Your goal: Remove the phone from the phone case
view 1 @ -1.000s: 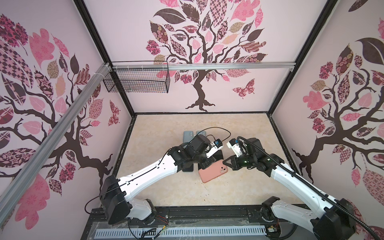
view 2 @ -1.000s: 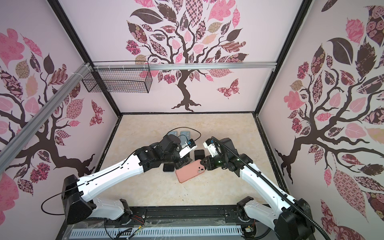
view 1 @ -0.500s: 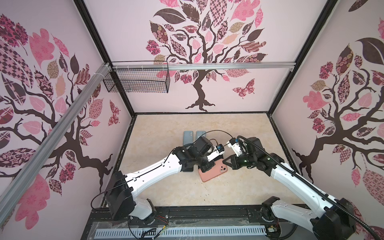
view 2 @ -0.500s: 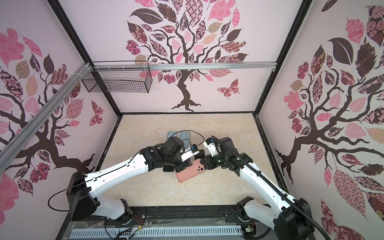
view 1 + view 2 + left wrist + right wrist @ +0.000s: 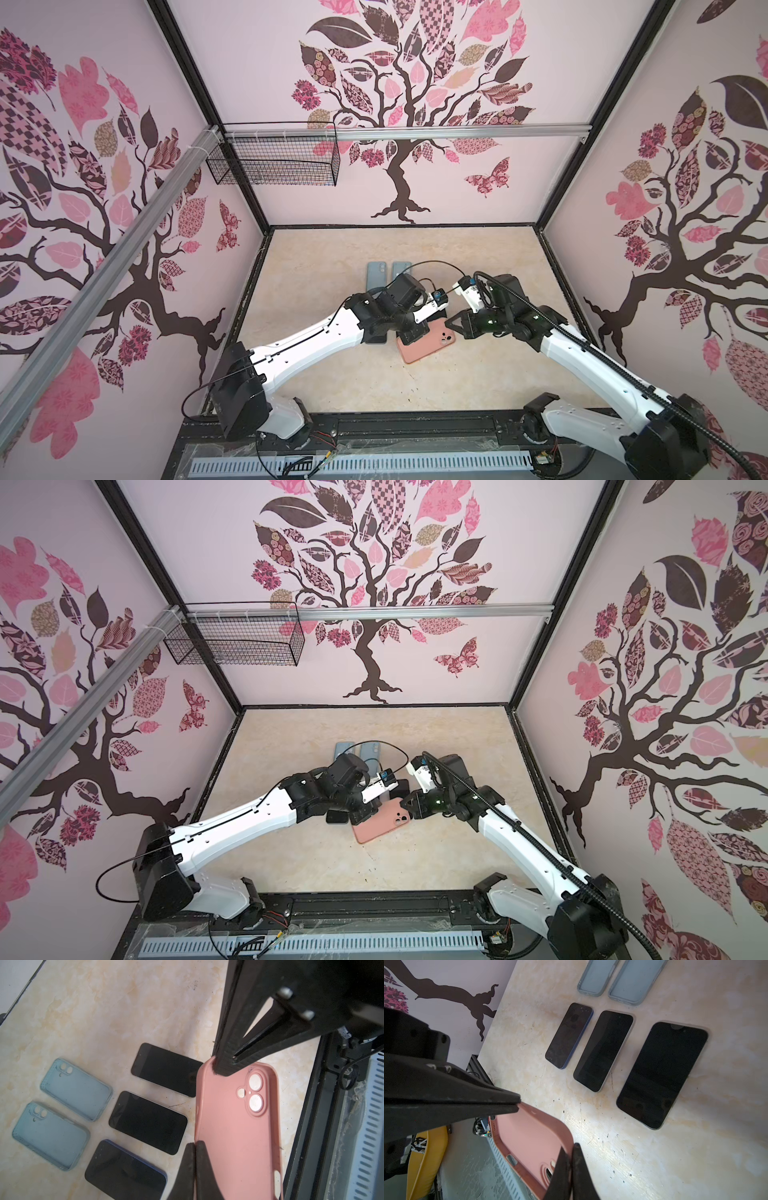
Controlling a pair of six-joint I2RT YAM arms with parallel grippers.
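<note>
Broadly, the marbled table (image 5: 332, 374) fills the booth floor, and a wire basket (image 5: 274, 166) hangs on the back wall, well apart from the pink case (image 5: 428, 347). The pink case is held over the table between both arms. The left claw (image 5: 194, 1144) is pinched tight on one long edge of it. The right claw (image 5: 571, 1145) is pinched tight on the rim at the corner by the camera hole. The case's hollow inside faces the right wrist view.

Just beside the pink case three phones lie flat in a row on the table, dark screens up. They are the end phone (image 5: 166, 1069), partly hidden behind the case's edge, the middle phone (image 5: 148, 1122) and the blue-edged phone (image 5: 124, 1169). Which one belongs to the pink case I cannot tell. Beyond them from the pink case, two pale blue cases (image 5: 75, 1088) lie side by side, hollow side up.
</note>
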